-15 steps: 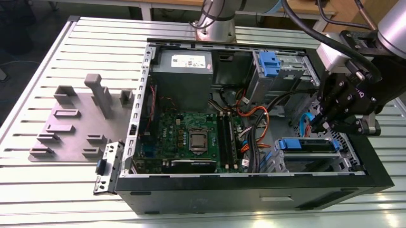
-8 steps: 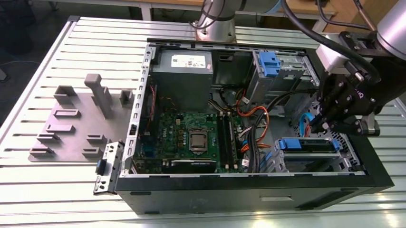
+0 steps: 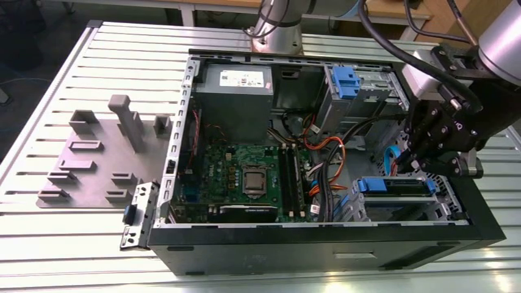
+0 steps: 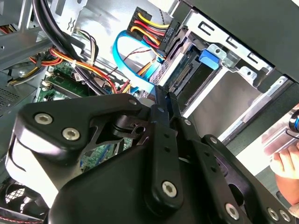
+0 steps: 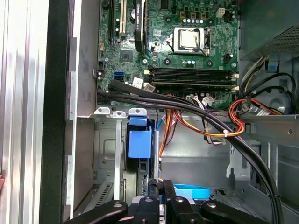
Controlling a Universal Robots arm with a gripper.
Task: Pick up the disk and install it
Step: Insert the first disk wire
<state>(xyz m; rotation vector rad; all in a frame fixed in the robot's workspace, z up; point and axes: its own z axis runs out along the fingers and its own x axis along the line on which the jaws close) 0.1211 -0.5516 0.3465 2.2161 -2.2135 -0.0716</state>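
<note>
Disk point(image 3: 396, 186) lies in the lower drive bay of the computer case point(image 3: 326, 250), seemingly seated. Gripper point(image 4: 162, 100) hovers just above, fingers pressed together on nothing. Pickup done; install near finished.

I read the table point(image 3: 65, 73) as bare ribbed aluminium, brushed and catching glare. The computer case point(image 3: 326, 244) is matt black outside and dull grey sheet metal inside. The power supply point(image 3: 236, 91) is grey metal with a white paper sticker. The motherboard point(image 3: 244, 171) is green board, faintly glossy. The disk point(image 3: 399, 187) has a smooth blue plastic carrier. The cables point(image 5: 187, 105) have glossy black sleeving. The gripper point(image 4: 162, 95) links are matt black with shiny metal screw heads. The fixture plate point(image 3: 89, 165) is matt grey and looks plastic.
</note>
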